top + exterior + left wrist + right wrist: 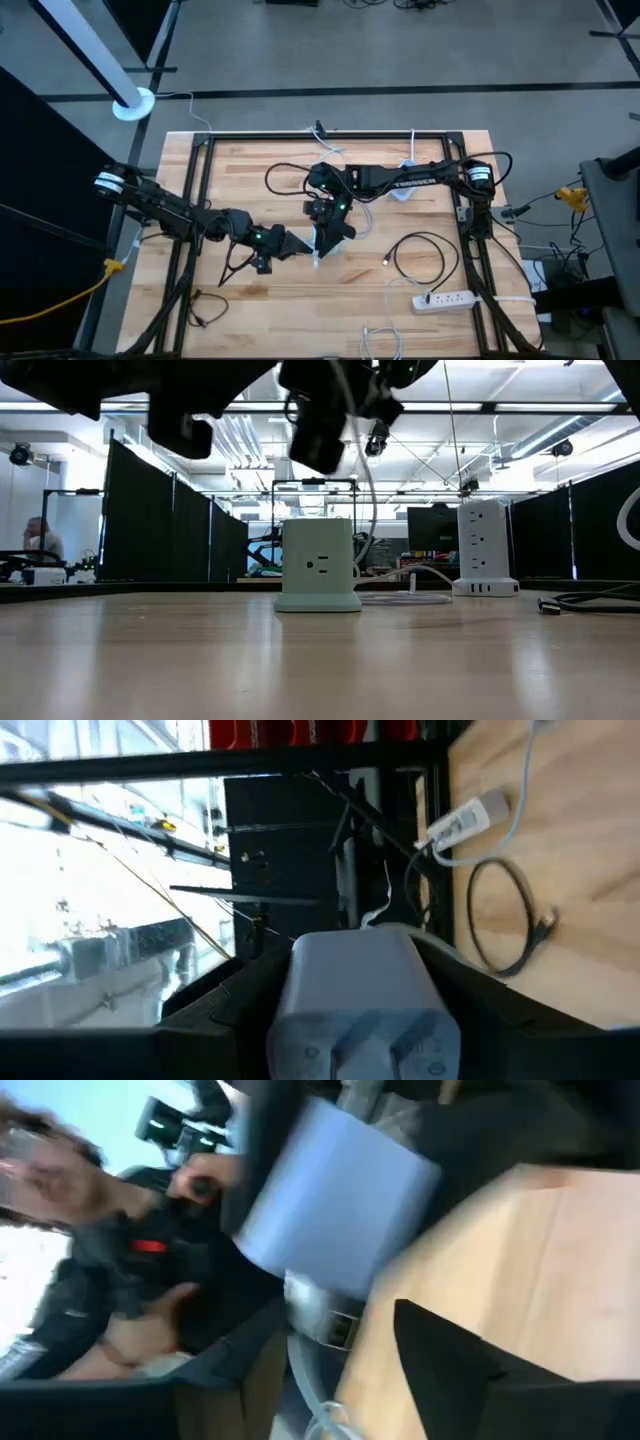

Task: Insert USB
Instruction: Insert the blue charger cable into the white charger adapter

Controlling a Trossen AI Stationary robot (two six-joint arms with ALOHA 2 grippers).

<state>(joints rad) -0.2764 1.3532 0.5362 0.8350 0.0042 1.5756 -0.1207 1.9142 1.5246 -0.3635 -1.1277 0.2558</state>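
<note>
A pale grey charger block (358,1000) hangs above the middle of the table, with my left gripper (292,244) shut on it. In the right wrist view a silver USB plug (320,1320) with a white cable (318,1415) sits at the block's (335,1195) lower face. How deep it goes in cannot be told. My right gripper (333,236) stands close by on the block's right. Its fingers (450,1355) are open on either side of the plug, with a gap between them and it. My left gripper pinches the charger block between its two fingers, on two opposite sides (285,1015). The fingers lie level and come from the table's left. The block is lifted clear of the table and sticks out past the fingertips toward the right arm.
A white power strip (445,299) and a black cable loop (420,258) lie at the near right. A pale green power cube (318,565) and a white socket tower (485,550) stand farther back. A black metal frame (200,200) borders the table.
</note>
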